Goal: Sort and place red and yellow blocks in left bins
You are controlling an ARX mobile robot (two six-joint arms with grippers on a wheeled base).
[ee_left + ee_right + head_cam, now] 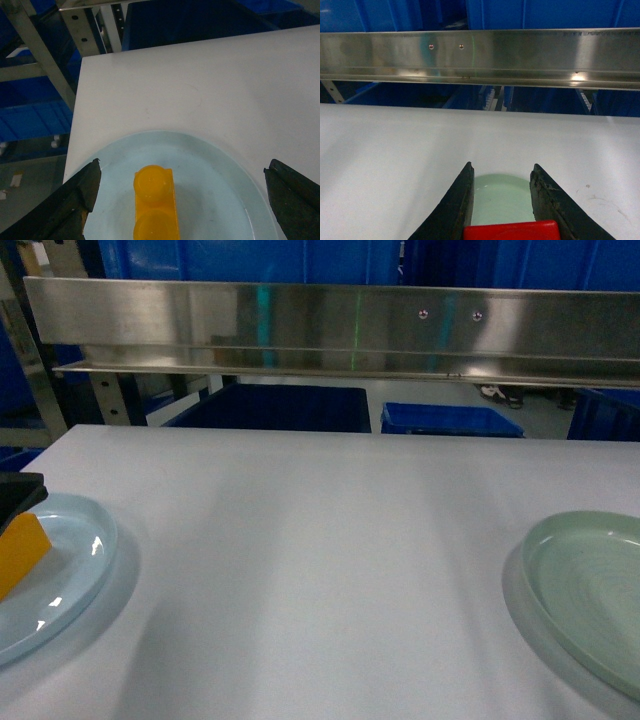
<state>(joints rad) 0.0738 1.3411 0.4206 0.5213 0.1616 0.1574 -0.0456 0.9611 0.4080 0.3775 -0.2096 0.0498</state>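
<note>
The orange-yellow block [155, 205], studs up, lies on the pale blue plate [220, 200] at the table's left. My left gripper [183, 167] is open wide, one finger on either side of the block and touching nothing. In the head view the same block [20, 552] shows at the left edge under a black finger [18, 498]. The red block [512, 231] sits between the fingers of my right gripper [502, 166], which is shut on it above the pale green plate [500, 197]. The head view does not show the right gripper. I cannot tell which things are the left bins.
The pale green plate [590, 590] lies at the table's right edge. A steel rail [330, 330] runs across behind the table's far edge. Blue crates [450, 420] stand on the floor beyond it. The table's left edge [75, 125] drops off beside the blue plate.
</note>
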